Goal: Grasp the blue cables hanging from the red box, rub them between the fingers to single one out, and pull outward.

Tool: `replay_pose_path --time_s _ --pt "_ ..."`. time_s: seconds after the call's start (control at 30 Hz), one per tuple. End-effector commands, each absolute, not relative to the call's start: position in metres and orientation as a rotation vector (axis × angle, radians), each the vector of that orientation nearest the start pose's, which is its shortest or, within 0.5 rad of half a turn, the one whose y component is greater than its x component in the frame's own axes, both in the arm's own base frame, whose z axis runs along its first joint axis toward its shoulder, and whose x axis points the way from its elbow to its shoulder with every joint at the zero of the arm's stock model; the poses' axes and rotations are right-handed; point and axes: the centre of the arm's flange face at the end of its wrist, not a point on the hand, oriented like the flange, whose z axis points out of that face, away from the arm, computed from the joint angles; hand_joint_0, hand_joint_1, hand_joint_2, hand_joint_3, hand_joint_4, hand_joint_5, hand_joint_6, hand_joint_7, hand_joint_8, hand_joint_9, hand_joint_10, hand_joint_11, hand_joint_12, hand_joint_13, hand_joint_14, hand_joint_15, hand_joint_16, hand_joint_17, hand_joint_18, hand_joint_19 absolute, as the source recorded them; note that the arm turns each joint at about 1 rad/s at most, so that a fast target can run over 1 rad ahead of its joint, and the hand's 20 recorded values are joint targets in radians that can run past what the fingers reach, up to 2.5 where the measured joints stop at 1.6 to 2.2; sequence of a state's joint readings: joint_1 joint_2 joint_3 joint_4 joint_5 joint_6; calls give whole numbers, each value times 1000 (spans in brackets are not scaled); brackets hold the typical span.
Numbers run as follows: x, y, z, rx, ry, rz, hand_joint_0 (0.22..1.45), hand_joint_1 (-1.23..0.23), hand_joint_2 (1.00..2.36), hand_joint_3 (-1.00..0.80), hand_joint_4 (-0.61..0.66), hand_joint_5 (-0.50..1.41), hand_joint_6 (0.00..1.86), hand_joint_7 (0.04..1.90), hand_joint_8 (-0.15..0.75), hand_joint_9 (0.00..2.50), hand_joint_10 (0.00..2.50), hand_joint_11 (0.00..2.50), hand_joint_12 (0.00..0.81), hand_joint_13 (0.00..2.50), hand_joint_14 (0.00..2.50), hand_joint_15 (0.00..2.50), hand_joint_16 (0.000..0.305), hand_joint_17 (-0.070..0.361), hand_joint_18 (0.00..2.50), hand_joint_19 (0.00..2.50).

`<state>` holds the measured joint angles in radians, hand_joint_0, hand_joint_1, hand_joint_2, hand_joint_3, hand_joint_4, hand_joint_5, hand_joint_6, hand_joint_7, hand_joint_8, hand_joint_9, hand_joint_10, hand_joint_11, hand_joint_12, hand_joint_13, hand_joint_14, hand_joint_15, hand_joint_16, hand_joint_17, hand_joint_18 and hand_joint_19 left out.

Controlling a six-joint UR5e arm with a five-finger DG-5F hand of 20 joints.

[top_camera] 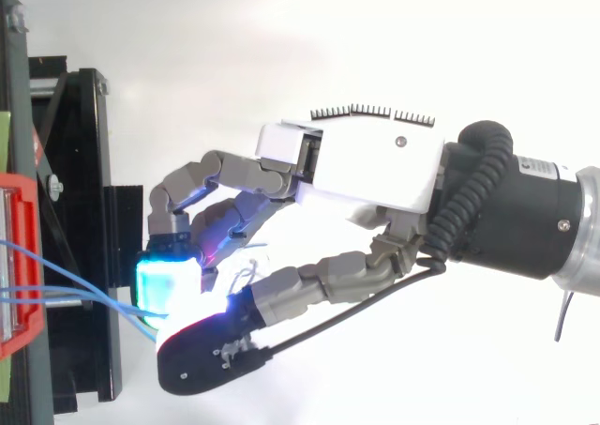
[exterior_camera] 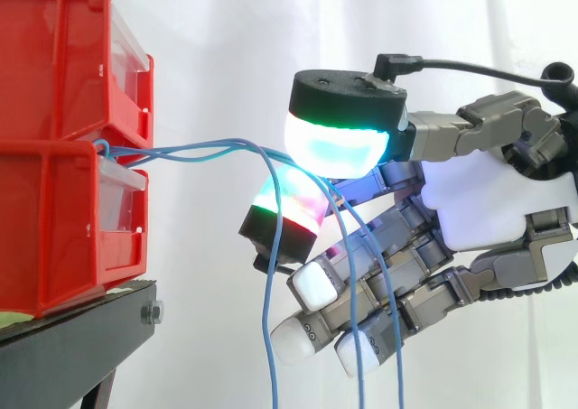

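Two stacked red bins (exterior_camera: 54, 156) sit on a black stand (exterior_camera: 72, 337) at the left. Thin blue cables (exterior_camera: 208, 147) come out between the bins and run level to the right, into my hand (exterior_camera: 488, 201). A cyan-white glowing pad (exterior_camera: 336, 147) presses from above and a green-red glowing pad (exterior_camera: 289, 206) from below, pinching the cables between them. Past the pinch the cables drop in loops in front of my other, curled fingers. From above, the hand (top_camera: 366, 172) reaches left toward the bin (top_camera: 19, 331), and the cables (top_camera: 75, 267) span the gap.
A white curtain hangs behind everything. The black stand (top_camera: 84, 209) fills the left edge in the top view, with a bolt (exterior_camera: 152, 313) at its front corner. The arm's dark wrist (top_camera: 525, 209) enters from the right.
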<state>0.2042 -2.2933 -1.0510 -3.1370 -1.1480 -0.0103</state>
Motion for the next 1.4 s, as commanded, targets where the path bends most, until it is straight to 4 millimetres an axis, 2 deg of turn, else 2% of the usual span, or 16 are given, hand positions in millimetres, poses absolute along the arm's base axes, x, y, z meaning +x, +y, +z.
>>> replay_pose_path --time_s 0.0,0.17,0.4,0.5,0.9,1.37 --pt "755 -22 287 1387 1211 901 587 -676 1015 -310 138 -167 840 1152 299 794 12 507 348 697 15 439 47 106 579 634" --pt "755 -22 286 1389 1211 898 582 -638 1017 -275 137 -155 814 1158 298 801 10 503 354 697 15 447 47 106 564 646" --pt "755 -21 287 1386 1211 903 590 -776 1022 -179 167 -180 830 1166 311 772 11 527 360 690 15 446 48 108 568 622" --pt "755 -21 287 1386 1211 903 593 -787 1022 -172 167 -182 835 1154 312 764 10 523 359 685 15 443 48 108 566 620" --pt "755 -21 287 1386 1210 902 579 -607 1020 -160 146 -151 761 1208 294 778 12 443 359 692 16 441 48 108 549 648" --pt "755 -20 287 1387 1211 900 585 -563 1020 -178 165 -145 743 1197 304 780 10 448 361 685 17 450 48 108 542 651"
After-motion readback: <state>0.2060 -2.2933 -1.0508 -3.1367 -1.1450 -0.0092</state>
